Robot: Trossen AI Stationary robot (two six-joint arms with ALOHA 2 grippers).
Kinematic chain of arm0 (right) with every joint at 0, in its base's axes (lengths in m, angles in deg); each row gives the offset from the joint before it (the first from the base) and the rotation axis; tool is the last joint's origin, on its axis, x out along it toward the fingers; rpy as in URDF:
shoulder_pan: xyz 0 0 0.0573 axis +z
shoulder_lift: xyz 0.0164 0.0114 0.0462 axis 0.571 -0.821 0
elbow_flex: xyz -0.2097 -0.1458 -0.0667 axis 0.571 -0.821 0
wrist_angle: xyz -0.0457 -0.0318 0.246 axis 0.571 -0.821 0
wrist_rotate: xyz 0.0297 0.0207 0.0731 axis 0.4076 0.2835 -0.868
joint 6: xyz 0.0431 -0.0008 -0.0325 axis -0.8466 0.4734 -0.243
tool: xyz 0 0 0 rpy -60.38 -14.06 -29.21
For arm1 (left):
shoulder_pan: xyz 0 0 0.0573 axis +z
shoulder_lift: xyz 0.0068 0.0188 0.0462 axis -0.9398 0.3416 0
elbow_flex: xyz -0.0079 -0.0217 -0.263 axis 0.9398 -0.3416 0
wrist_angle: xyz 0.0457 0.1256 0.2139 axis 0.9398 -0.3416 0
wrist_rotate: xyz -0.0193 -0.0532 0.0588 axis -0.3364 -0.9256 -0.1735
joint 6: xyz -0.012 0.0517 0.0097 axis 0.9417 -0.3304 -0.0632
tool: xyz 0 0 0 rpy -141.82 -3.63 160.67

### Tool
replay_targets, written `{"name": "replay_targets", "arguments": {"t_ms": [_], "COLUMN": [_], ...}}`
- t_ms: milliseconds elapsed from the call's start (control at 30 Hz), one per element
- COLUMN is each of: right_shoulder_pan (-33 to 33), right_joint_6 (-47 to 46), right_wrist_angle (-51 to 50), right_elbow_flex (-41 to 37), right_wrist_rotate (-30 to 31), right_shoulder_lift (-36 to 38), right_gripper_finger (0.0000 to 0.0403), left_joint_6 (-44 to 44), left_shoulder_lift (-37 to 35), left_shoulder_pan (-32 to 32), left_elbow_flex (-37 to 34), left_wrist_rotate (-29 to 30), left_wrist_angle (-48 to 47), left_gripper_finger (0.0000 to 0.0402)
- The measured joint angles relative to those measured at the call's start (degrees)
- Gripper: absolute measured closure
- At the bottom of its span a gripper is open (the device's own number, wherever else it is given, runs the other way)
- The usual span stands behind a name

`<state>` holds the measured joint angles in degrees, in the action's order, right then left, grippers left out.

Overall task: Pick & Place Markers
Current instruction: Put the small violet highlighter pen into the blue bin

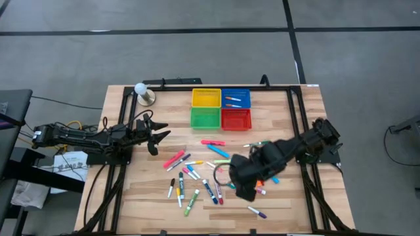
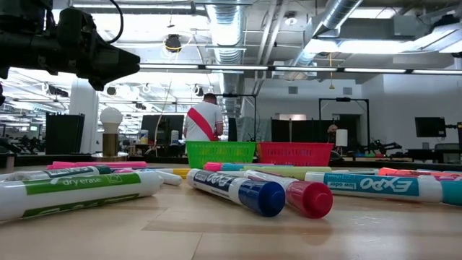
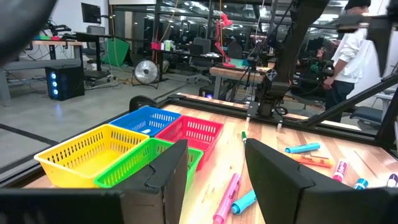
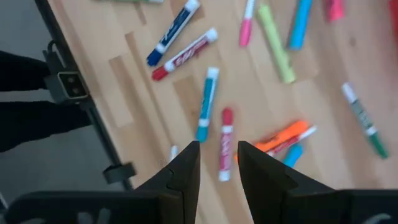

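Several markers (image 1: pixel 197 177) in pink, blue, green, orange and white lie scattered flat on the wooden table, between its middle and its near edge. My right gripper (image 1: pixel 239 182) hangs open above the near right part of the scatter, pointing down. In its wrist view a red-capped marker (image 4: pixel 225 146) lies on the table just ahead of the gap between the fingers (image 4: pixel 217 168), with a teal one (image 4: pixel 207 102) and orange ones (image 4: pixel 283 138) nearby. My left gripper (image 1: pixel 156 136) waits open over the table's left side, facing the baskets (image 3: pixel 143 146), and touches nothing.
Four mesh baskets stand at the far edge: yellow (image 1: pixel 206 98), blue (image 1: pixel 236 98) with two markers inside, green (image 1: pixel 205 118) and red (image 1: pixel 236 118). A white ball on a stand (image 1: pixel 142 92) is at the far left corner. Black rails (image 1: pixel 294 111) line the sides. A person (image 2: pixel 204 119) stands in the room behind.
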<state>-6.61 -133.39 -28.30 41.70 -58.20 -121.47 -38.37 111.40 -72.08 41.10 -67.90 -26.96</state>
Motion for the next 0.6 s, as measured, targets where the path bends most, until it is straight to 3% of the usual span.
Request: {"name": "replay_targets", "arguments": {"t_ms": [333,600], "right_shoulder_pan": [7.8,10.4], "right_joint_6": [-13.8,-21.3], "right_wrist_angle": [1.1,1.4], "right_elbow_flex": [-0.2,-0.2], "right_wrist_rotate": [0.0,-1.1], "right_shoulder_lift": [-0.2,-0.3], "right_gripper_finger": [0.0305,0.0305], "left_joint_6": [0.0,0.0], "left_shoulder_lift": [0.0,0.0], "left_shoulder_pan": [0.0,0.0], "left_elbow_flex": [0.0,0.0], "left_wrist_rotate": [0.0,0.0], "left_wrist_angle": [0.0,0.0], "left_gripper_finger": [0.0241,0.0241]}}
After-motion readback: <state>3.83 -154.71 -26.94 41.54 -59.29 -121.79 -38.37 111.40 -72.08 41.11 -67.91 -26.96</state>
